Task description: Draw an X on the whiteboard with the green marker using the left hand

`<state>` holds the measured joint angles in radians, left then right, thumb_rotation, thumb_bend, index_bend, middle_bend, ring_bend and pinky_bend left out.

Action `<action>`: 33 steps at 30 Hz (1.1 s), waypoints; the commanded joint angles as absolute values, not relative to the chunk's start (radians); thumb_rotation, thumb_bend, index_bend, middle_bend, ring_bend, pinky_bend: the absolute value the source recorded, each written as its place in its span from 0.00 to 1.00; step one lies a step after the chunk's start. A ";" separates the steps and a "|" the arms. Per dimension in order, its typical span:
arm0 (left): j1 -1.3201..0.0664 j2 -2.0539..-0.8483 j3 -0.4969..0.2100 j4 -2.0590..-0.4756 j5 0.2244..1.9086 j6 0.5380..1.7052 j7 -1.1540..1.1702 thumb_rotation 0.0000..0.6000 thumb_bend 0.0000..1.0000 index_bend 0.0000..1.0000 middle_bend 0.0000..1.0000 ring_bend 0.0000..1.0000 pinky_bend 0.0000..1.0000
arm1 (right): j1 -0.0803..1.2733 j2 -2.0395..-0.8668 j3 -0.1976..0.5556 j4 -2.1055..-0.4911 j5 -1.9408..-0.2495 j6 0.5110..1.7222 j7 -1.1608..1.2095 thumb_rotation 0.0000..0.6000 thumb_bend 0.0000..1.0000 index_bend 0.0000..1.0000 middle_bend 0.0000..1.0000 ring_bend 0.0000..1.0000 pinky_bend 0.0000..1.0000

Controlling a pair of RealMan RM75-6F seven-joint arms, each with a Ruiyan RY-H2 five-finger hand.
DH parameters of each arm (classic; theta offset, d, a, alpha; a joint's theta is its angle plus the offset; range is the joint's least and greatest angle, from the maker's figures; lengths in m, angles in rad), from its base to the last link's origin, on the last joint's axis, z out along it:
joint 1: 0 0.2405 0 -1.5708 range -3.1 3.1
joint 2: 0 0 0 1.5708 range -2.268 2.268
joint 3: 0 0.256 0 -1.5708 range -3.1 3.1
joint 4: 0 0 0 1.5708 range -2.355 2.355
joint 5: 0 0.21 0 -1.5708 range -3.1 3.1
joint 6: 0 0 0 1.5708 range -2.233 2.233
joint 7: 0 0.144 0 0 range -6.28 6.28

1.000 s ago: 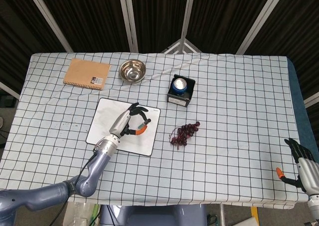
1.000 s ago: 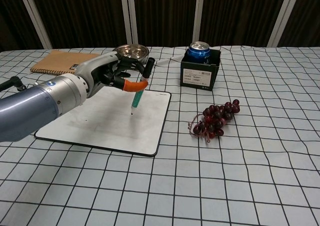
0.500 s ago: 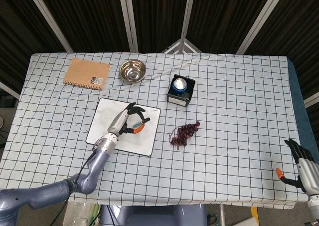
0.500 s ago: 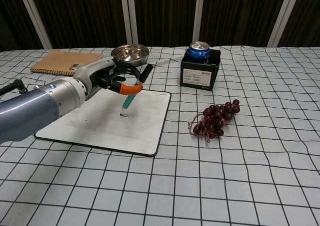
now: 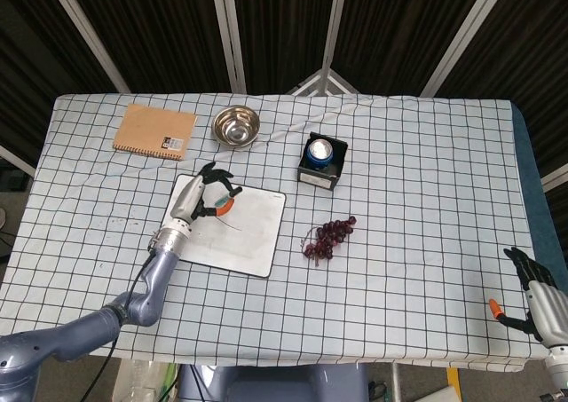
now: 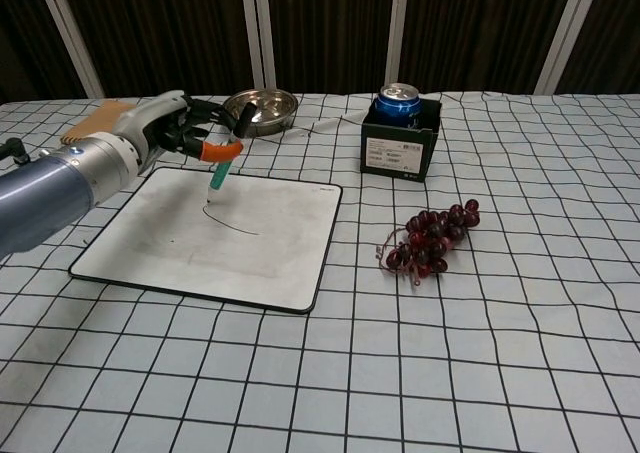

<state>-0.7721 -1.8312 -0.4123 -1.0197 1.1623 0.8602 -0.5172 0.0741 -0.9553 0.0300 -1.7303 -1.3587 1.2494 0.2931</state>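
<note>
My left hand [image 5: 197, 198] [image 6: 172, 133] grips the green marker [image 6: 218, 175], held nearly upright with its tip on the whiteboard [image 5: 253, 247] [image 6: 290, 263] near the board's far left part. A thin dark stroke [image 6: 233, 225] runs from the tip toward the board's middle. The marker [image 5: 222, 205] shows partly between the fingers in the head view. My right hand [image 5: 535, 297] hangs by the table's near right corner, fingers apart, holding nothing; it is not seen in the chest view.
A blue can in a black box [image 5: 319, 161] [image 6: 402, 133], a steel bowl [image 5: 236, 125] [image 6: 262, 107] and a brown notebook [image 5: 154, 131] stand behind the board. A bunch of dark grapes [image 5: 327, 237] [image 6: 430, 241] lies right of it.
My left hand has carried the marker from the board's right middle up and to the left, leaving a dark line behind it. The right hand has stayed put.
</note>
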 commanded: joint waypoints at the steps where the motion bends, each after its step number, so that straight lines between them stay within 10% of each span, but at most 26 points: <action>1: -0.771 -1.809 -0.455 -1.027 1.158 0.888 -0.569 1.00 0.59 0.74 0.26 0.03 0.06 | 0.074 -0.955 0.030 -1.731 -1.360 1.251 0.295 1.00 0.35 0.00 0.00 0.00 0.00; 33: -0.810 -1.876 -0.431 -1.148 1.044 0.860 -0.425 1.00 0.58 0.74 0.26 0.03 0.06 | 0.075 -0.948 0.027 -1.725 -1.379 1.249 0.333 1.00 0.35 0.00 0.00 0.00 0.00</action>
<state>-0.8091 -1.8743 -0.4318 -1.1484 1.0464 0.8614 -0.4273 0.0754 -0.9480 0.0274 -1.7251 -1.3788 1.2489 0.3330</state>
